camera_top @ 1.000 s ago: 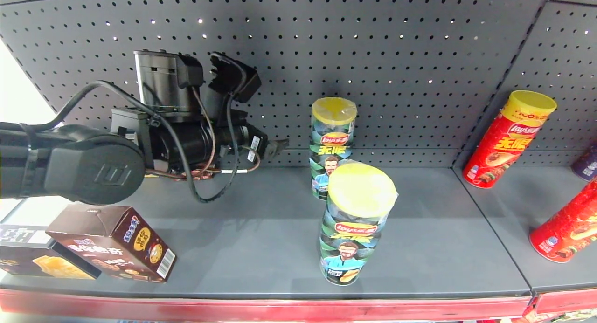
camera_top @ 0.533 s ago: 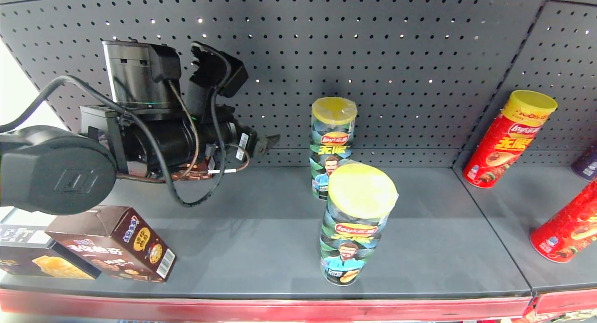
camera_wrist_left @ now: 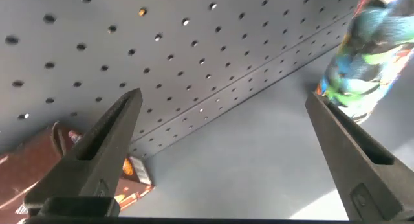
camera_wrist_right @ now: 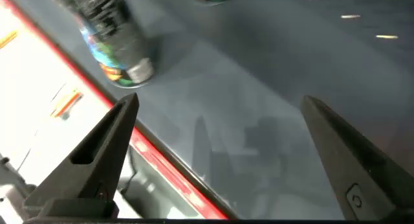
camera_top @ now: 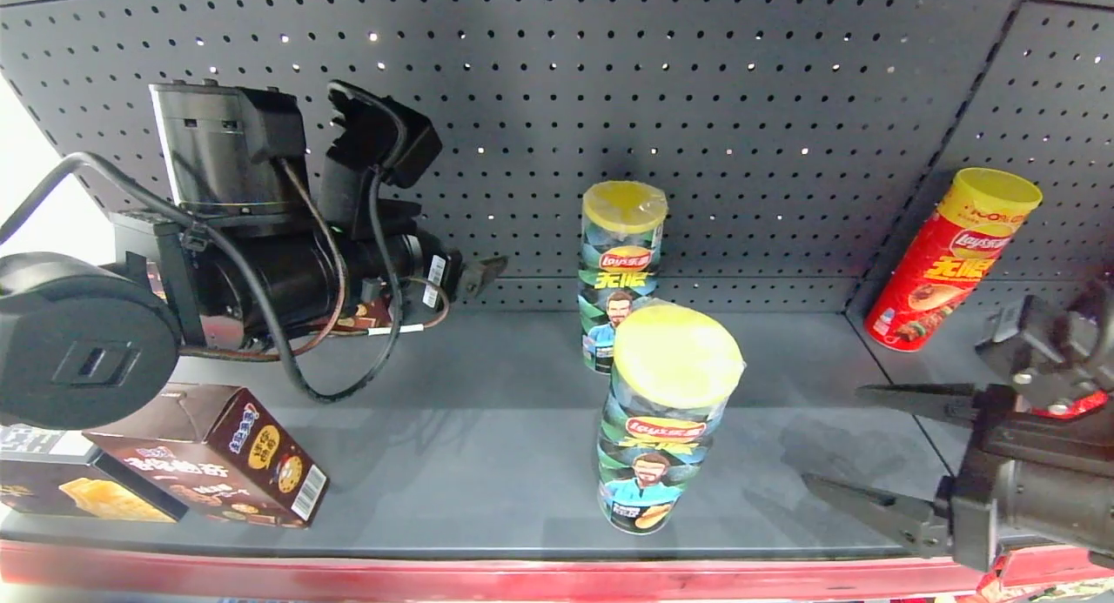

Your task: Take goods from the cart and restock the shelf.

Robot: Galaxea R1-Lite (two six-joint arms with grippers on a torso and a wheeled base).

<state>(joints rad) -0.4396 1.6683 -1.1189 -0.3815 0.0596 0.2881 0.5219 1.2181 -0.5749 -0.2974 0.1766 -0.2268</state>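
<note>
Now | front can (camera_top: 666,412) upright, long axis vertical | left claw (camera_wrist_left: 221,98) spread | right claw (camera_top: 835,438) spread

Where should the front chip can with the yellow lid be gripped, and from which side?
Best around its middle, coming from the right: the front can stands upright and round, the rear can stands close behind it, and the open right hand is on that side.

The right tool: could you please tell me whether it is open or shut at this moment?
Open. The right tool has its two fingers spread wide apart, and nothing is held between them; the right wrist view shows the same.
</note>
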